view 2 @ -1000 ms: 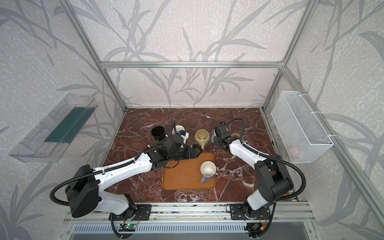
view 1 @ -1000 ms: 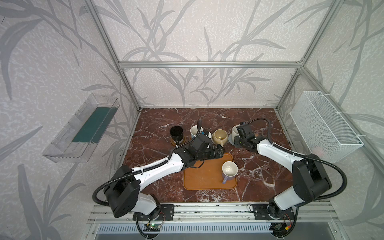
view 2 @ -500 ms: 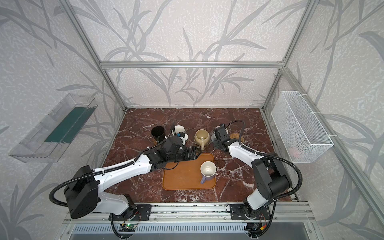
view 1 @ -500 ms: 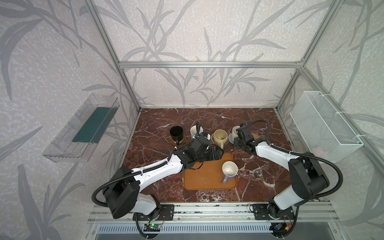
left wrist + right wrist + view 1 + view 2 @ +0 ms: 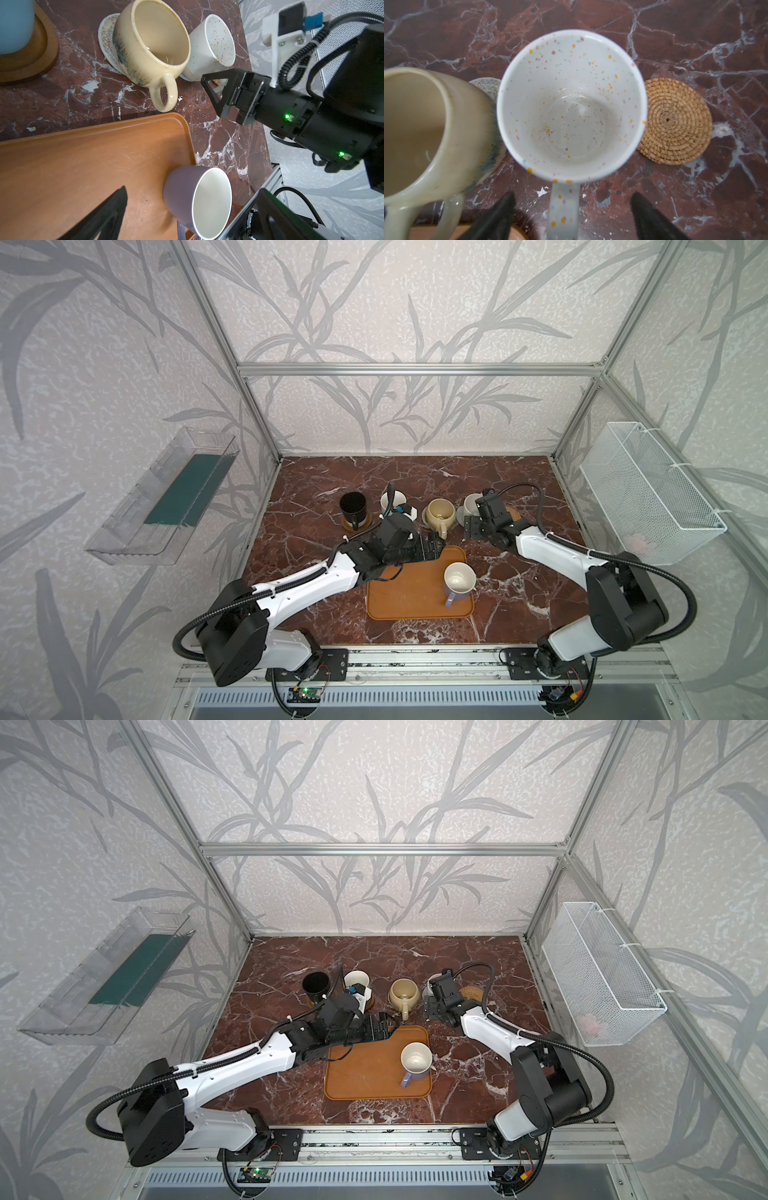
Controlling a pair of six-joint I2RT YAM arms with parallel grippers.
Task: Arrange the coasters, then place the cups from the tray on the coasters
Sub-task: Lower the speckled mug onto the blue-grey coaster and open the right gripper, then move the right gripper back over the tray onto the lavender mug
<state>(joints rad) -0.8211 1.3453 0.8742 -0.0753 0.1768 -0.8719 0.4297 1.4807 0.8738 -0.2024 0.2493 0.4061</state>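
The white speckled cup (image 5: 571,104) stands on a grey coaster (image 5: 459,517). My right gripper (image 5: 573,195) is open, its fingers either side of that cup's handle (image 5: 563,207) without touching it. The bare rattan coaster (image 5: 675,122) lies just beside it. The cream-yellow cup (image 5: 440,512) sits on the cream woven coaster (image 5: 106,37), and the black cup (image 5: 353,506) and the light blue cup (image 5: 392,501) stand on brown coasters. A lavender cup (image 5: 459,578) stands on the orange-brown tray (image 5: 407,597). My left gripper (image 5: 436,545) hovers open over the tray's far corner, short of the lavender cup (image 5: 197,199).
A clear bin (image 5: 166,506) hangs on the left wall and a white wire basket (image 5: 648,493) on the right wall. The four cups form a tight row behind the tray, with both wrists close together there. Marble floor (image 5: 415,477) lies behind the row.
My right gripper has opened and let go of the white cup's handle; the cup now stands on the grey coaster. The left arm has barely moved.
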